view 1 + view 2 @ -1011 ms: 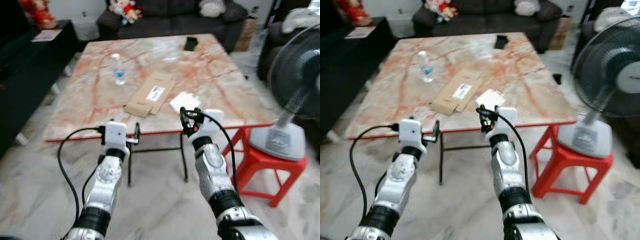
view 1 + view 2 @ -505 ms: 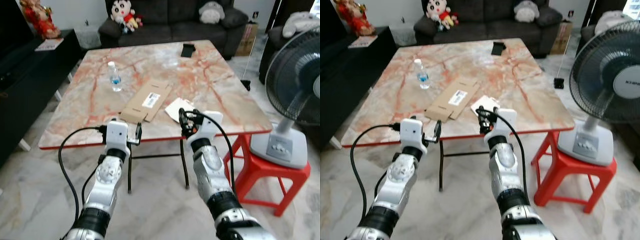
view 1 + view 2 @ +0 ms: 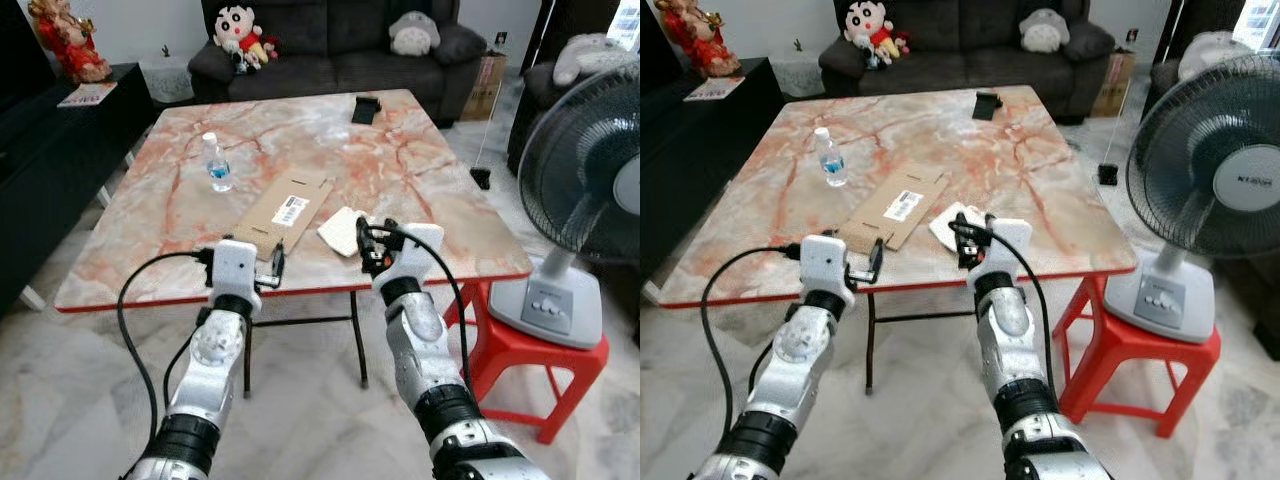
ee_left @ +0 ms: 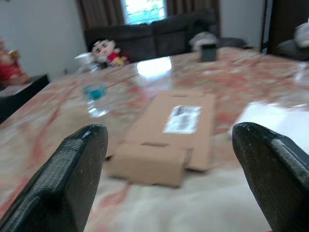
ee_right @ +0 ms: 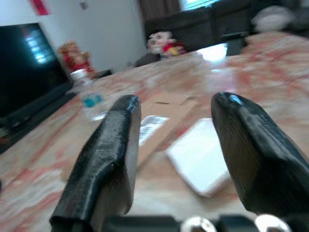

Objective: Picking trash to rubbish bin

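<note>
Marble table (image 3: 420, 180) carries a flattened cardboard box (image 3: 285, 208), a white packet (image 3: 340, 230) just beside it (near the front edge), and a water bottle (image 3: 214, 163) further back. Left gripper (image 4: 169, 159) and right gripper (image 5: 174, 140) hover at the front edge, fingers spread, grasping nothing.

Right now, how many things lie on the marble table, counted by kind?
Plastic bottle: 1
Flattened cardboard box: 1
White packet: 1
Small black object at the far edge: 1
Total: 4
</note>
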Motion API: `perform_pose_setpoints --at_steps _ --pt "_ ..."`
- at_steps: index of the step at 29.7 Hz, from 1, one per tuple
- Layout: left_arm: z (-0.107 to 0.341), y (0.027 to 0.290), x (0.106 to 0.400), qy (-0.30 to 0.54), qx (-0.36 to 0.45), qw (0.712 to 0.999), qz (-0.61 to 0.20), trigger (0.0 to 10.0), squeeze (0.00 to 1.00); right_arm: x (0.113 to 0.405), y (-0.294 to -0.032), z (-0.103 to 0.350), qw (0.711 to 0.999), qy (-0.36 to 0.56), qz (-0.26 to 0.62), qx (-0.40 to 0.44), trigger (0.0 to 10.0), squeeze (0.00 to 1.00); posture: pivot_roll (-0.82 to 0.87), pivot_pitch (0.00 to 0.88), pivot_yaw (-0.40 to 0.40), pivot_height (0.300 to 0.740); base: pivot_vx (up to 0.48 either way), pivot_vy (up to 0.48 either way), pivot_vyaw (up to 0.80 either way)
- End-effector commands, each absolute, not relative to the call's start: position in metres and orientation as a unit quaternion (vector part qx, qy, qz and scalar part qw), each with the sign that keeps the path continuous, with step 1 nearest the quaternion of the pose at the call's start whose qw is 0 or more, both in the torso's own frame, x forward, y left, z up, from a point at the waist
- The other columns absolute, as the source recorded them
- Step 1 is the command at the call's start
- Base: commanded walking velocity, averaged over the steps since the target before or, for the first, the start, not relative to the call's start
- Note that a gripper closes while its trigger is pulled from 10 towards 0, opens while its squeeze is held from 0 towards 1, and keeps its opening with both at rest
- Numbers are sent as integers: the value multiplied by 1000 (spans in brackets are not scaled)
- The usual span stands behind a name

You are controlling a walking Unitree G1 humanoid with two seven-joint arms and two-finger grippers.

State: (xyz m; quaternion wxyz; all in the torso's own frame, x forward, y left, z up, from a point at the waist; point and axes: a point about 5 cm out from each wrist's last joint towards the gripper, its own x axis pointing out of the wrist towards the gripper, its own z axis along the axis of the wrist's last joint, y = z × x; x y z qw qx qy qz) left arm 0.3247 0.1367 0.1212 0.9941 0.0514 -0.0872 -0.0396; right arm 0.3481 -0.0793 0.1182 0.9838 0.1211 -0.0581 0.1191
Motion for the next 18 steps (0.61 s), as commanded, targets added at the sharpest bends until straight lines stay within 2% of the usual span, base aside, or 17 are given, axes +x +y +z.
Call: perform_pose_setpoints --at_steps 1,8,10,11,12,13,18 --pt "127 137 326 -97 46 994 -37 10000 0 349 -77 124 983 -67 123 116 10000 0 82 0 34 740 285 0 0" --pt "127 138 324 -97 47 993 -38 10000 0 349 -77 123 984 -63 118 119 10000 0 86 0 35 740 289 0 731" --pt "128 138 324 -98 48 993 -37 10000 0 350 -77 122 983 -59 116 128 10000 0 90 0 34 740 289 0 0" --pt "127 139 324 -98 48 993 -37 10000 0 349 -76 121 982 -58 118 136 10000 565 91 0 33 740 292 0 0" --pt "127 139 324 -97 48 993 -37 10000 0 349 -76 121 982 -58 118 138 10000 565 91 0 33 740 292 0 0" --pt "127 139 324 -97 48 993 -37 10000 0 348 -76 121 981 -58 118 140 10000 1000 93 0 33 740 285 0 0" --pt "128 138 324 -98 48 993 -37 10000 0 349 -77 120 982 -55 115 139 10000 1000 99 0 32 740 289 0 0"
